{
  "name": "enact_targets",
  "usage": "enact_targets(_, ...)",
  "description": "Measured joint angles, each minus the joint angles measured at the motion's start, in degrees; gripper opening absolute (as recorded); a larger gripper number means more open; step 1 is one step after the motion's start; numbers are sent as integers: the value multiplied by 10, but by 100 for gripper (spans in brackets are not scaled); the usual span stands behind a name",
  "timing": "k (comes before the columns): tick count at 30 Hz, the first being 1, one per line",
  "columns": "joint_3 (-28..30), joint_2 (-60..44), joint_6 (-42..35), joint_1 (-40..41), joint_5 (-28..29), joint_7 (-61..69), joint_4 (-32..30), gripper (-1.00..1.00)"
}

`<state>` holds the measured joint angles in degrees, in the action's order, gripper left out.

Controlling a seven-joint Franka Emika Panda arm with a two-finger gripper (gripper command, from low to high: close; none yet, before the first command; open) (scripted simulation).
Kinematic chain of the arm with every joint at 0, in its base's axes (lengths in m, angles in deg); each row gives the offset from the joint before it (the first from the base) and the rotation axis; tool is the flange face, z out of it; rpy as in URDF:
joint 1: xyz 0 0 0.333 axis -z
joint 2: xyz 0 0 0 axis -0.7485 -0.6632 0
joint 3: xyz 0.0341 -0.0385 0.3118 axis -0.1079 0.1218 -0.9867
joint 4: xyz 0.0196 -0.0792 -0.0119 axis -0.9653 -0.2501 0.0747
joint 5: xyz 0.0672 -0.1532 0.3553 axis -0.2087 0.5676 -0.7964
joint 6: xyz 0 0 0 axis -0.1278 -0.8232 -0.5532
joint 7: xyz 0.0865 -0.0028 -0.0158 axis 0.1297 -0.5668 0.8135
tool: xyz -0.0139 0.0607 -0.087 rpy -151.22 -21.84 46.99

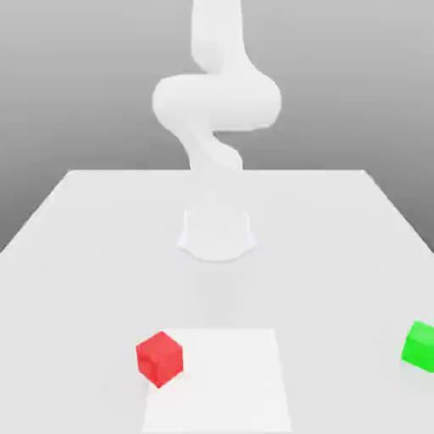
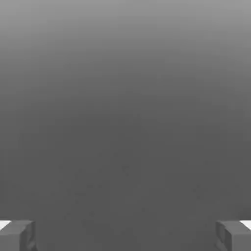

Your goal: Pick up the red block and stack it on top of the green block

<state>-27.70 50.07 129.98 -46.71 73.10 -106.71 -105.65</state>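
The red block [image 1: 159, 358] sits on the white table [image 1: 93, 254], toward the near edge on the exterior view's left, at the left border of a brighter square patch. The green block [image 1: 420, 346] rests on the table at the exterior view's far right, partly cut by the frame edge. The two cubes are far apart. In the hand view my gripper [image 2: 125, 235] is open, its two grey fingertips [image 2: 17, 235] wide apart with nothing between them, facing plain grey background. The white arm [image 1: 217, 102] rises from its base at the table's middle and leaves the frame at the top.
The arm's round base [image 1: 217, 233] stands at the middle of the table. A brighter white square patch [image 1: 229, 381] lies on the table surface near the front, between the two cubes.
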Motion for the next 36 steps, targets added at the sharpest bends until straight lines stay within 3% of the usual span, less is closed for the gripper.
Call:
enact_targets(20, 3, -420, 232, 107, 3, -268, -204, 0)
enact_targets(26, 3, -545, 332, 107, 2, -279, -198, 0)
enact_targets(27, 4, -559, 345, 107, 2, -279, -196, -100)
enact_targets(33, 3, -567, 352, 107, 3, -280, -194, -100)
enact_targets(36, 2, -529, 320, 108, 3, -280, -200, -100)
